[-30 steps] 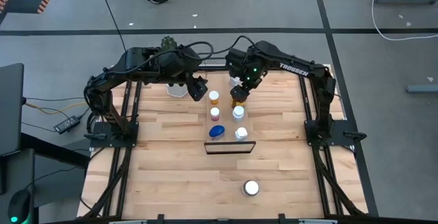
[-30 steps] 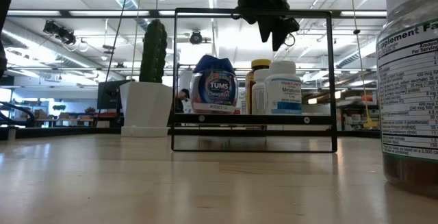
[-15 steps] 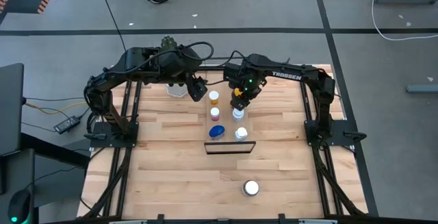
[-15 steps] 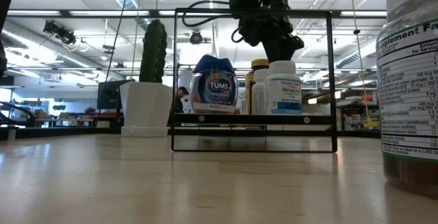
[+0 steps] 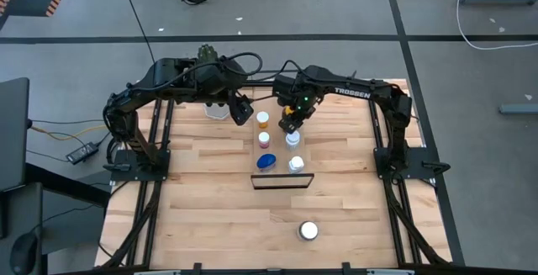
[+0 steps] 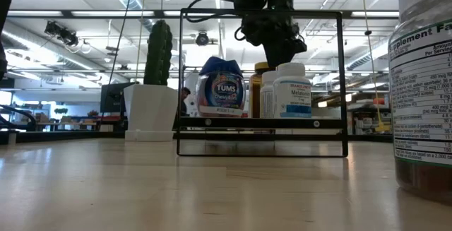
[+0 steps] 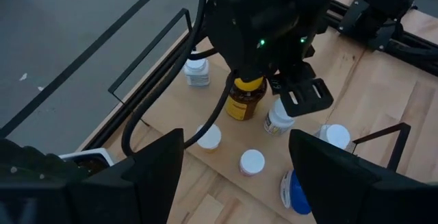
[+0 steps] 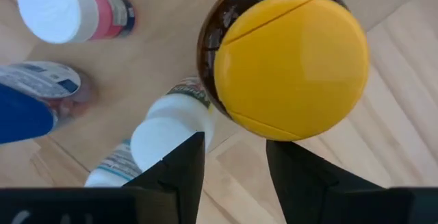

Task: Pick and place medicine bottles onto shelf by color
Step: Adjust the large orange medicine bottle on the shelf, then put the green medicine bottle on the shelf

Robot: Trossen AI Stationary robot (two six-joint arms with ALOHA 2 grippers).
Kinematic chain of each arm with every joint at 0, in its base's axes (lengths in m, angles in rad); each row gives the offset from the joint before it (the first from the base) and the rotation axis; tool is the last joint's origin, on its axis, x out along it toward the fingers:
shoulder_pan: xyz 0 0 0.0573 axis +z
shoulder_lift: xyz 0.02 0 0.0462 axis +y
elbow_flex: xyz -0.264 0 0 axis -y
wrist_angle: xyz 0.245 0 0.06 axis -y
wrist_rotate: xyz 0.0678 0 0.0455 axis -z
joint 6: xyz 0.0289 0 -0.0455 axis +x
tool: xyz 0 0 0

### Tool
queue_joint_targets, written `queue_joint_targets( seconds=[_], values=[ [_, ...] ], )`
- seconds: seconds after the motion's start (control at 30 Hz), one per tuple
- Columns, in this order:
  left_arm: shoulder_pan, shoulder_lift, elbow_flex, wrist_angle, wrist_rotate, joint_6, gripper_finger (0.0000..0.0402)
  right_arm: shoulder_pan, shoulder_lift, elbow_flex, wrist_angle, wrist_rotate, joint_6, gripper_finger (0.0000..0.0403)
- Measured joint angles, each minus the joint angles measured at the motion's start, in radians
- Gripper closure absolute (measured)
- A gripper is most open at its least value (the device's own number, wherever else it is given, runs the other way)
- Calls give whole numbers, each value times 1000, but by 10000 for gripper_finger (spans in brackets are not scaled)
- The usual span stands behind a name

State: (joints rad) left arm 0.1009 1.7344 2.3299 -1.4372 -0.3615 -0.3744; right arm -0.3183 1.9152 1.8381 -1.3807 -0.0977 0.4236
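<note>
The left gripper [image 5: 245,110] hangs over the table's back edge just left of the shelf [image 5: 278,122], fingers spread with nothing between them. On the shelf stand the medicine bottles (blue-lidded one [image 5: 266,161] nearest the front rail). The right gripper [image 5: 291,122] is directly above the amber bottle [image 8: 287,63], fingers closed, gripping it.
</note>
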Motion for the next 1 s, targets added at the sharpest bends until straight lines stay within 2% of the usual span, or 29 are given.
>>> queue_joint_targets(
  seconds=[0.57, 0.83, 1.0],
  values=[
    [0, 0, 0, 0, 0, -6, 131, -62, 0, 0, 23, 61, -9, 243],
    [0, 0, 0, -1, 1, -6, 131, -60, -20, 1, -50, 4, -8, 243],
    [0, 0, 0, -1, 1, -1, 131, -47, -93, 2, -105, -19, 26, 243]
  ],
)
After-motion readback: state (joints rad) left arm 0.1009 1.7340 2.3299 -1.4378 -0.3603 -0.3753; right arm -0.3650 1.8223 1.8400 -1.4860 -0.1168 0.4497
